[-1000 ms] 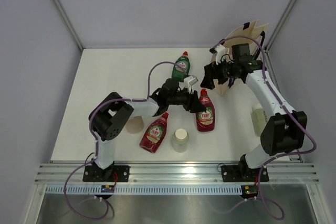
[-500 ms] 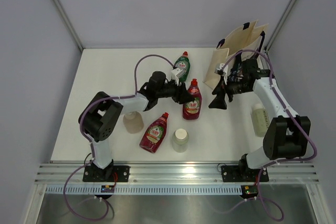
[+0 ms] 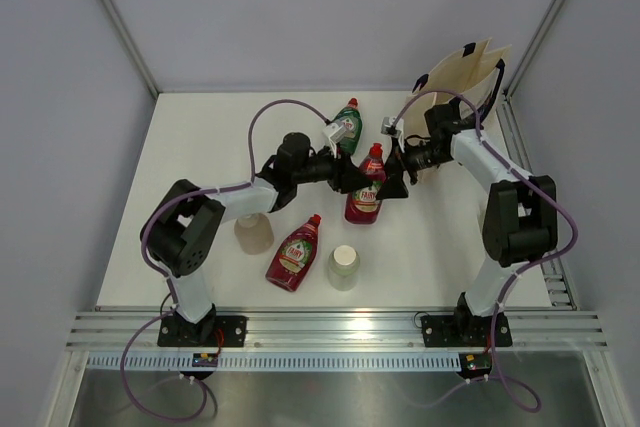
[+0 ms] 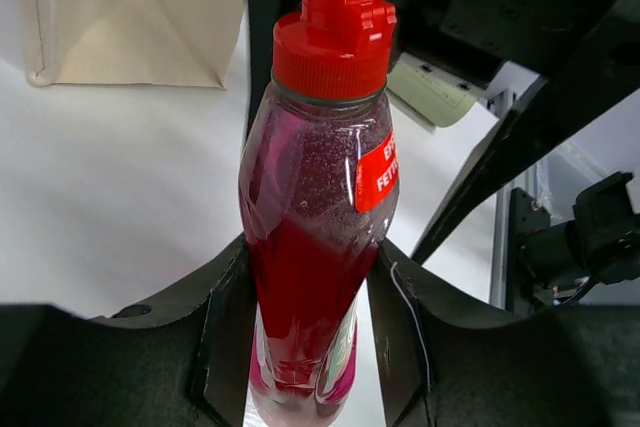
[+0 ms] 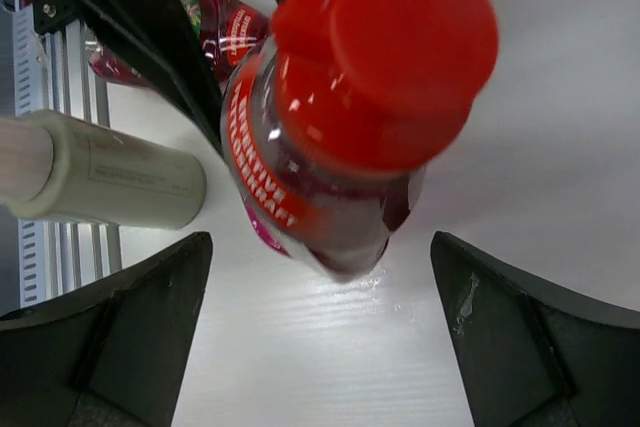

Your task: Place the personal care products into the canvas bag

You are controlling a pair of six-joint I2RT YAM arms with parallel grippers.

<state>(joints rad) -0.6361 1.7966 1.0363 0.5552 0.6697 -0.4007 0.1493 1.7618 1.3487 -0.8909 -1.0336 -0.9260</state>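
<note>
My left gripper (image 3: 352, 179) is shut on a red teardrop bottle (image 3: 364, 197) with a red cap and holds it upright at mid table; in the left wrist view the bottle (image 4: 318, 197) is pinched between both fingers (image 4: 225, 337). My right gripper (image 3: 392, 185) is open right beside its cap; in the right wrist view the cap (image 5: 400, 57) lies just ahead of the spread fingers (image 5: 130, 337). A green bottle (image 3: 347, 125) stands behind. A second red bottle (image 3: 293, 253) lies in front. The canvas bag (image 3: 462, 75) stands at the back right.
A pale white-capped bottle (image 3: 343, 267) stands near the front, also in the right wrist view (image 5: 110, 182). A beige bottle (image 3: 253, 233) sits under the left arm. The bag's lower corner shows in the left wrist view (image 4: 130, 17). Walls enclose the table.
The left gripper has carried the red bottle up and towards the back. The right gripper has swung from beside the bag leftward to the bottle's cap.
</note>
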